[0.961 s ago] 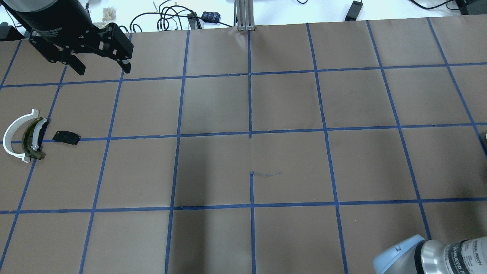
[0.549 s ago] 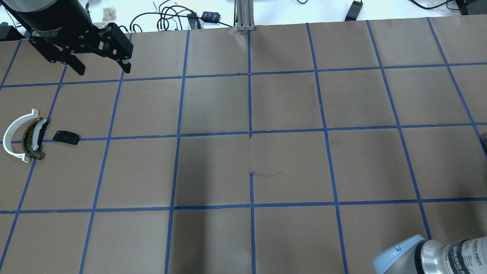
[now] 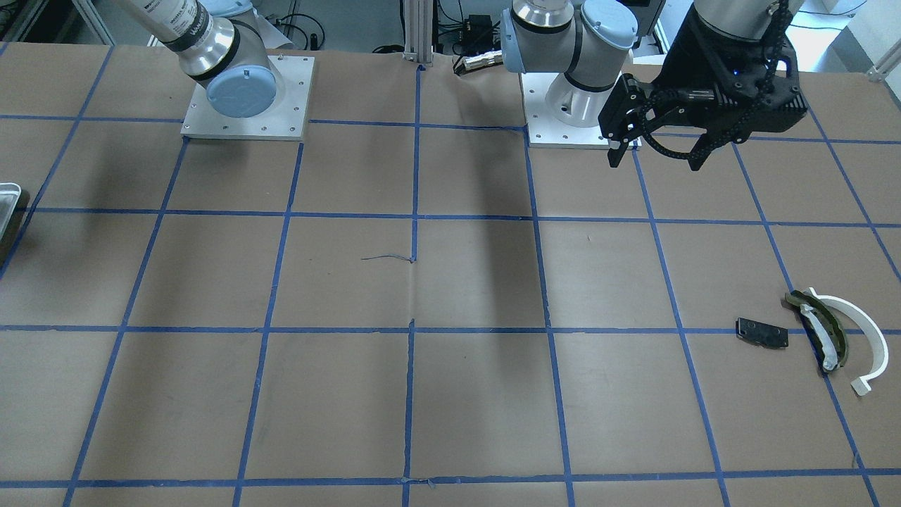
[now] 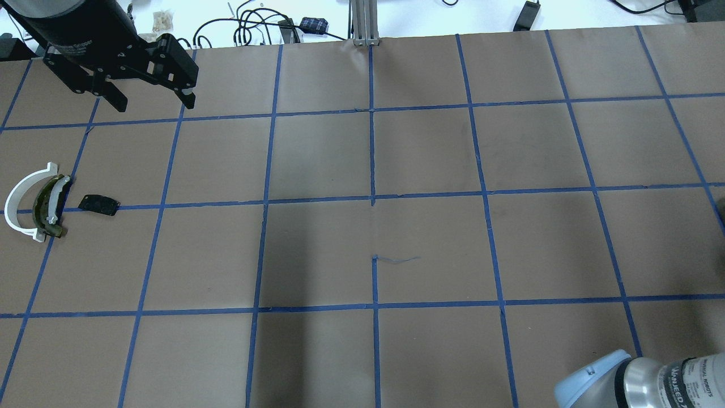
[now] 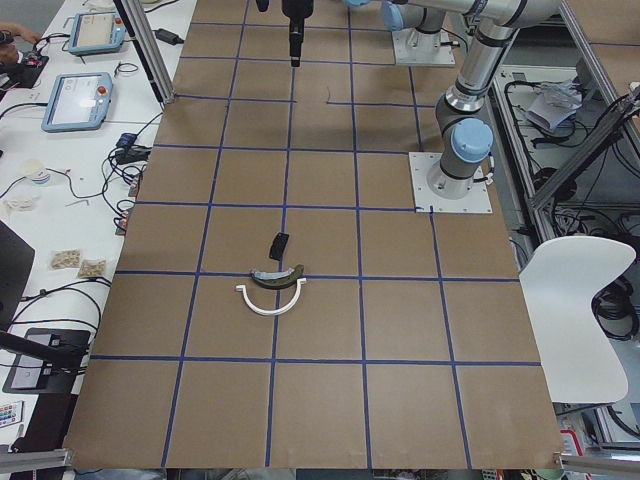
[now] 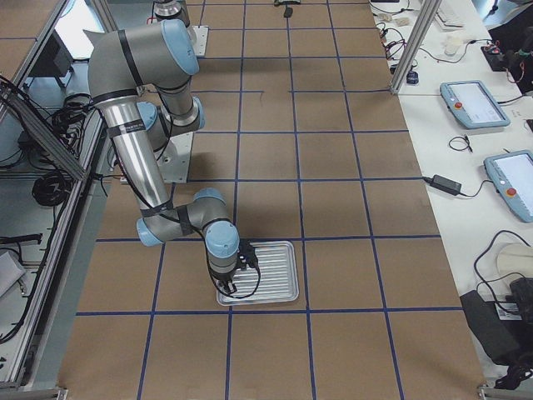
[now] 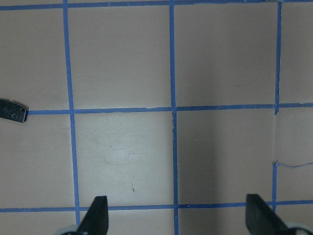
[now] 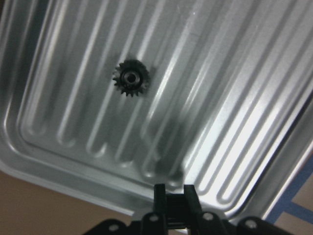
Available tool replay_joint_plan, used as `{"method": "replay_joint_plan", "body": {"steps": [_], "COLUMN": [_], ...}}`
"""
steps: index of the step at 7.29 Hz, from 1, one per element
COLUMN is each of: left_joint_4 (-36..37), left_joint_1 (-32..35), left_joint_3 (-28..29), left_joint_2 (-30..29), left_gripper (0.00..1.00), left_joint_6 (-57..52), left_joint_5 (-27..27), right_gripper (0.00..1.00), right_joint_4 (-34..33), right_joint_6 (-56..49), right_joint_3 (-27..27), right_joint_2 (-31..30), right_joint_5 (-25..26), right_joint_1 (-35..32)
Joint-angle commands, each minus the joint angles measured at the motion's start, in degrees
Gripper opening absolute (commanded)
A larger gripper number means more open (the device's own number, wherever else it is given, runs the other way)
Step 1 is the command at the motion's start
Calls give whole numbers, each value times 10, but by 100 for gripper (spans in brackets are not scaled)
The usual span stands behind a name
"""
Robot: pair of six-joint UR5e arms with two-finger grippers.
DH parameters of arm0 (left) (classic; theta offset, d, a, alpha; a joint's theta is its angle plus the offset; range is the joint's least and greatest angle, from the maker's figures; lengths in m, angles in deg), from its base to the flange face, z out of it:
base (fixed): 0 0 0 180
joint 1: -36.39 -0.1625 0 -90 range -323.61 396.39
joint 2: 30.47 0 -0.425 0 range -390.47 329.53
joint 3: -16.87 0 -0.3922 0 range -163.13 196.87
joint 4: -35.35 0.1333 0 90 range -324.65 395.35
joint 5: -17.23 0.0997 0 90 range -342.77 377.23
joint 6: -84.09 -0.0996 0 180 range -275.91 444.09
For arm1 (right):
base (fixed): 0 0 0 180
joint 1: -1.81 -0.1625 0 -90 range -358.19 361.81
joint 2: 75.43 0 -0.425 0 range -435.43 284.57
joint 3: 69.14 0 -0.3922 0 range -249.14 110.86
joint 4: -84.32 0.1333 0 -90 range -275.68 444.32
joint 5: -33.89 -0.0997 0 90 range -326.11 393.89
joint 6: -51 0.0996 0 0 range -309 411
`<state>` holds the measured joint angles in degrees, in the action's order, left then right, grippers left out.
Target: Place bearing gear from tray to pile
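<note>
Right gripper (image 8: 174, 190): its fingers are pressing together, holding nothing, hanging over a corner of the tray (image 8: 234, 88).
Bearing gear (image 8: 131, 78): lying flat in the tray, apart from those fingers, up and left of them in the wrist view.
Tray: sitting at the right end of the table (image 4: 430, 153).
Left gripper (image 4: 154, 103): its fingers are spreading wide, empty, above the table.
Pile (image 4: 48, 207): lying on the left gripper's side of the table, well apart from the tray.

Blue tape lines (image 4: 372, 153) are crossing the brown paper-covered surface (image 4: 430, 147). A white chair (image 5: 577, 300) is standing beside it, and black cables (image 4: 241, 28) are lying on a white bench (image 4: 430, 17).
</note>
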<state>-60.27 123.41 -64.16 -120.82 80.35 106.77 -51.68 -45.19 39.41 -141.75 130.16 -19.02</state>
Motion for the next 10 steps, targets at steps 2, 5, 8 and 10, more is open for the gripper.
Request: {"method": "replay_joint_plan", "body": {"steps": [2,5,8,10], "left_joint_4": [2,2,2,2], "left_joint_1": [0,0,-1,-1], "left_joint_3": [1,1,1,-1], "left_joint_2": [0,0,-1,3], "left_gripper": [100,100,100,100], "left_joint_6": [0,0,0,0], "left_joint_5": [-1,-2,-1,2], "right_gripper": [0,1,1,1], "right_joint_4": [162,284,273,217], "right_joint_6": [152,462,847,1099], "right_joint_3": [3,2,-4,-31], "right_joint_2": [-146,-233,-225,-148], "right_joint_5": [-6,-7,-7,-88], "right_joint_1": [-115,-380,-676,-827]}}
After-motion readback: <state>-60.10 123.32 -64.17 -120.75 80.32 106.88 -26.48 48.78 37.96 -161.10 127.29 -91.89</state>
